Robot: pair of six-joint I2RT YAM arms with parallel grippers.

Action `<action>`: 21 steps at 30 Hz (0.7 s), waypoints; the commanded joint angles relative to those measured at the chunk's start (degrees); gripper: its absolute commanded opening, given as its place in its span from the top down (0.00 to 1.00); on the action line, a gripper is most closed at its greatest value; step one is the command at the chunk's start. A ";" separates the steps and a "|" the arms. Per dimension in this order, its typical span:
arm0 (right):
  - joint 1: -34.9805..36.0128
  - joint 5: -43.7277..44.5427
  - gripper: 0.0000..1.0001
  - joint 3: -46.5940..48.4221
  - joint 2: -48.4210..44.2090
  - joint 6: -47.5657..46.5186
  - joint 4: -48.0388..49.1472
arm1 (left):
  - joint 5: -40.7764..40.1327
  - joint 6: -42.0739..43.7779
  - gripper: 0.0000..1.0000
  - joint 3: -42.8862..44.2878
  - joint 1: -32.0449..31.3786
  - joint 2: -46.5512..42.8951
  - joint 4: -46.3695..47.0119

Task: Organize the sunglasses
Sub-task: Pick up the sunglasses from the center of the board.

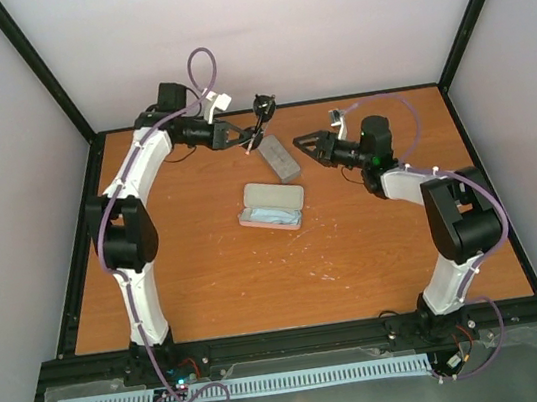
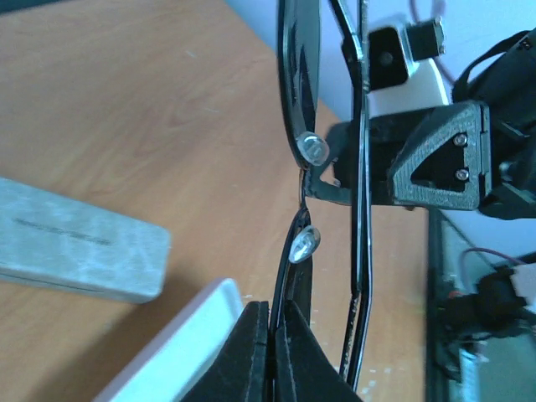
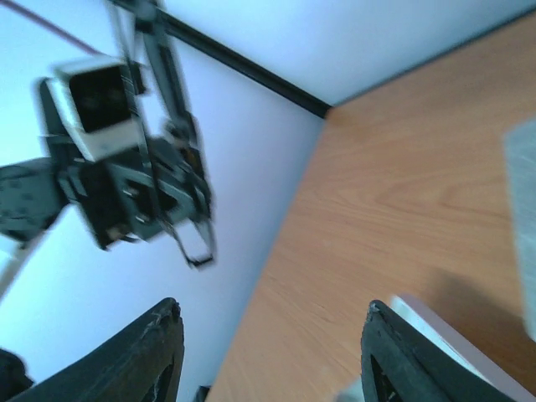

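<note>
My left gripper [image 1: 245, 136] is shut on the sunglasses [image 1: 262, 109] and holds them up in the air over the back of the table. In the left wrist view the jaws [image 2: 272, 339] pinch the thin dark rim of one lens; the sunglasses [image 2: 303, 100] stand upright with folded arms and clear nose pads. My right gripper [image 1: 303, 144] is open and empty, to the right of them and pointing at them. In the right wrist view the part-open gripper [image 3: 272, 352] faces the blurred sunglasses [image 3: 184, 201].
A closed grey case [image 1: 280, 159] lies under the grippers and also shows in the left wrist view [image 2: 75, 251]. An open pink case [image 1: 289, 192] with a light-blue cloth [image 1: 271, 216] in it lies mid-table. Black frame posts and white walls border the table.
</note>
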 commanded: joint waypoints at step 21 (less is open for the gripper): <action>5.87 1.75 0.47 8.71 6.24 7.56 18.01 | 18.48 -6.44 0.99 -5.90 -1.56 -2.65 5.31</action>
